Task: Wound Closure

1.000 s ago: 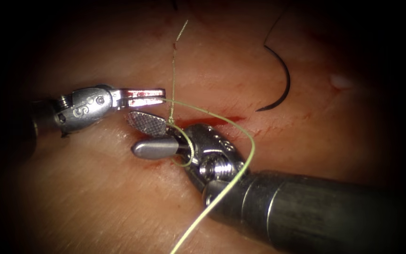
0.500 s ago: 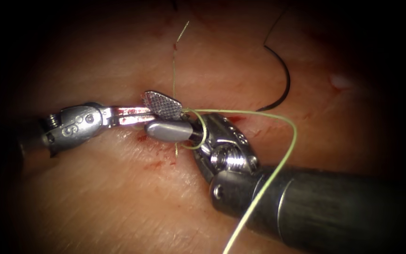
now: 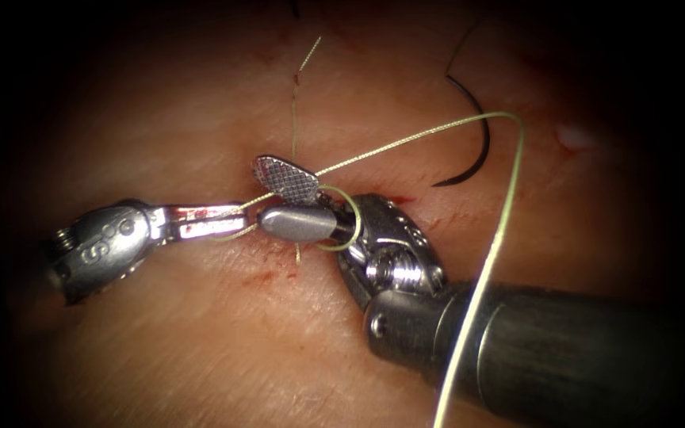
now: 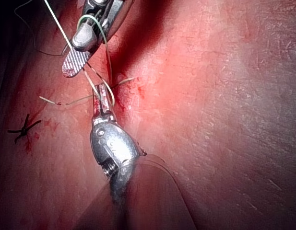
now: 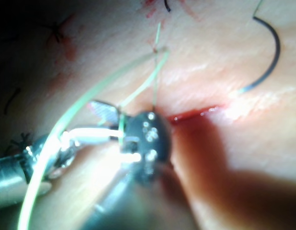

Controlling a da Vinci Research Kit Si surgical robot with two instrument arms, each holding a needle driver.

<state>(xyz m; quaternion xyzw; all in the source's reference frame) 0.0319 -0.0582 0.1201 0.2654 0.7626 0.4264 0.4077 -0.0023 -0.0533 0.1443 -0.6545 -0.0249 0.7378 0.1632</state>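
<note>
your right tool's shaft [image 3: 564, 357] runs off the endoscope view's edge, and the thread [image 3: 485, 261] leaves that edge too. the cut [image 3: 394, 200] lies mostly hidden under the right tool's wrist.

Setting is a surgical training bench in a lab: the work surface is a pale pink slab of pork tissue [image 3: 200, 349] with a short red-edged cut [image 3: 394, 198], not a patient. Two slim steel wristed needle drivers, left [image 3: 223, 223] and right [image 3: 291, 202], work over it. A yellow-green suture thread [image 3: 509, 206], a dark curved needle [image 3: 477, 147] lying on the tissue, and a dark tied stitch [image 4: 24, 128] confirm suturing practice.
</note>
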